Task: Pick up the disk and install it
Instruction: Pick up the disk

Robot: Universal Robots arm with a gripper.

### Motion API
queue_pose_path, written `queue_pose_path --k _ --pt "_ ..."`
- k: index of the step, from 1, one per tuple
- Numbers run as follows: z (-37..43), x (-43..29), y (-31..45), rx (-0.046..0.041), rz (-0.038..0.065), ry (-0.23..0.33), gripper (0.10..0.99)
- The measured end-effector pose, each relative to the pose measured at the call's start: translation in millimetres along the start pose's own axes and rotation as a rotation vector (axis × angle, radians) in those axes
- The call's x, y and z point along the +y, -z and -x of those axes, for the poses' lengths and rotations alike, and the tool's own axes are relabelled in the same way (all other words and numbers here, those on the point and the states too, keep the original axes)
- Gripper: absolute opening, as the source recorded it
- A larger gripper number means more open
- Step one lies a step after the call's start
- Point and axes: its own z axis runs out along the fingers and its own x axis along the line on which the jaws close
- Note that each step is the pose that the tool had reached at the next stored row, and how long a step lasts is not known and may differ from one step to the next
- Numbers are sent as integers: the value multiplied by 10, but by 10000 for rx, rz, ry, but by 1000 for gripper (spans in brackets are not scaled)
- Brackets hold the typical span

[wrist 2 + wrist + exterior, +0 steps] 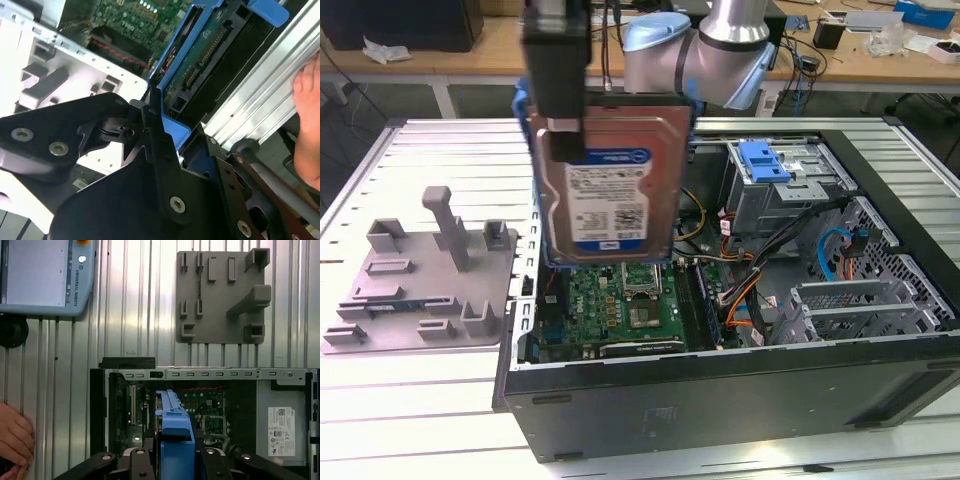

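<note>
Hanging upright above the open computer case, the disk turns its white-and-blue label toward the exterior view, with blue rails along its edges. The fingers are clamped on it from above, one black finger lying over the labelled face; in the second wrist view they pinch a blue rail next to the disk's green circuit side. Directly below lies the green motherboard. A blue bracket sits on the drive cage toward the exterior view's right. A grey fixture plate rests on the slatted counter at the exterior view's left. A person's hand is over the counter, beside the case and below a teach pendant.
</note>
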Motion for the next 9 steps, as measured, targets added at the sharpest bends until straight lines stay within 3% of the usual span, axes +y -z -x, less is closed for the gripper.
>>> queue_pose_path --k 1,4,7,9 --pt "-24 -76 1 -1 1 3 369" --pt "-65 -216 5 -1 4 2 369" --pt "-120 -443 10 0 7 1 369" --pt "-143 -537 12 0 8 2 369"
